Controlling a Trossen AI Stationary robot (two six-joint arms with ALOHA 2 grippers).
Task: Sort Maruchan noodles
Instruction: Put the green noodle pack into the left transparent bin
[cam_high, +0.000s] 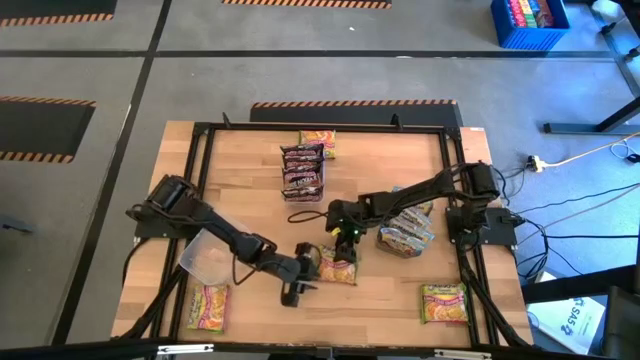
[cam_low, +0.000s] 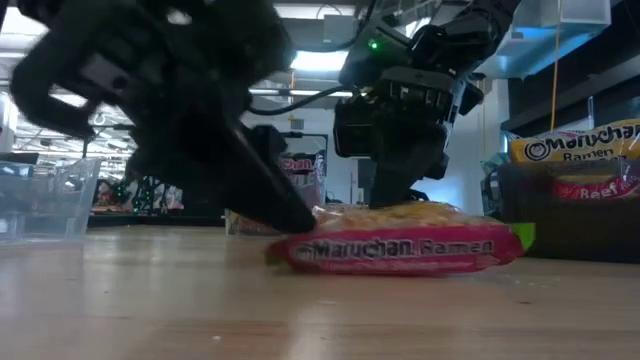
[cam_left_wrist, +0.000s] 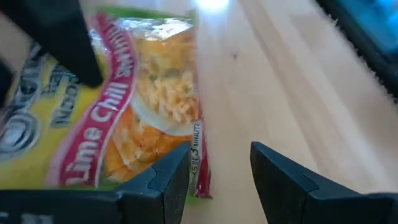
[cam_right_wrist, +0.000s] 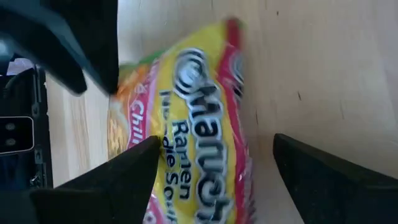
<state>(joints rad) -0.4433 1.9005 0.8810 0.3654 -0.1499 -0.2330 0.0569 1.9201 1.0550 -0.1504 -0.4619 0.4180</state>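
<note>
A: What does the packet in the middle say?

B: The yellow-and-pink noodle packet (cam_low: 400, 243) lying flat on the wooden table (cam_high: 400, 300) reads "Maruchan Ramen" along its edge in the low view. The left wrist view shows "Lime Chili" in a red band on it, and "3 Minute" in small print near its edge. The right wrist view gives "Maruchan" and "Ramen Noodle Soup".

A: And the grippers?

B: The right gripper (cam_high: 345, 238) stands directly above that packet, its fingers (cam_right_wrist: 118, 180) spread wide to either side of it, pinching nothing. The left gripper (cam_high: 300, 272) is low at the packet's edge nearest the left arm; its 2 fingers (cam_left_wrist: 168, 180) are partly apart with bare wood between them, and 1 sits at the wrapper's edge. Whether it touches, I cannot tell.

A: Other packets?

B: A row of dark maroon packets (cam_high: 303, 170) lies toward the far side, a yellow one (cam_high: 318, 142) beyond it. A heap (cam_high: 405, 232) lies under the right arm; in the low view its top wrappers read "Maruchan Ramen" and "Beef". 1 packet (cam_high: 207, 306) sits near the front on the left, another (cam_high: 444, 303) on the right. A clear bin (cam_high: 207, 255) rests under the left arm.
</note>
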